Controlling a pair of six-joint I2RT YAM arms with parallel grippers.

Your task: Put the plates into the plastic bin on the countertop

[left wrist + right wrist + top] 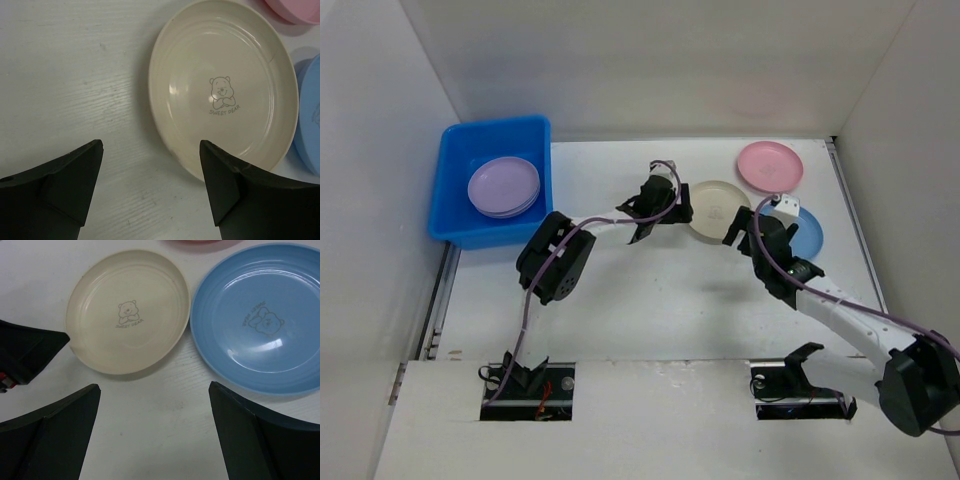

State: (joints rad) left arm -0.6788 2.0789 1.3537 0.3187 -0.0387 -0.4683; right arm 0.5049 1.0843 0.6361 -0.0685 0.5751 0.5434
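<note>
The blue plastic bin (pixel 450 190) stands at the far left of the white countertop (pixel 650 300) with purple plates (pixel 504 186) stacked inside. A cream plate (pixel 715 210), a pink plate (pixel 770 165) and a blue plate (pixel 808 236) lie on the counter at the right. My left gripper (pixel 672 203) is open and empty at the cream plate's left edge; in the left wrist view (pixel 151 150) one finger (pixel 235 185) overlaps that plate's (pixel 225 85) near rim. My right gripper (pixel 745 232) is open and empty; in its own view (pixel 155 390) it hovers over bare counter below the cream (pixel 127 310) and blue (pixel 260 315) plates.
White walls enclose the counter on three sides. The left gripper's black finger (pixel 25 352) shows in the right wrist view, close beside the cream plate. The pink plate's edge (pixel 295 10) and the blue plate's edge (pixel 310 125) show in the left wrist view.
</note>
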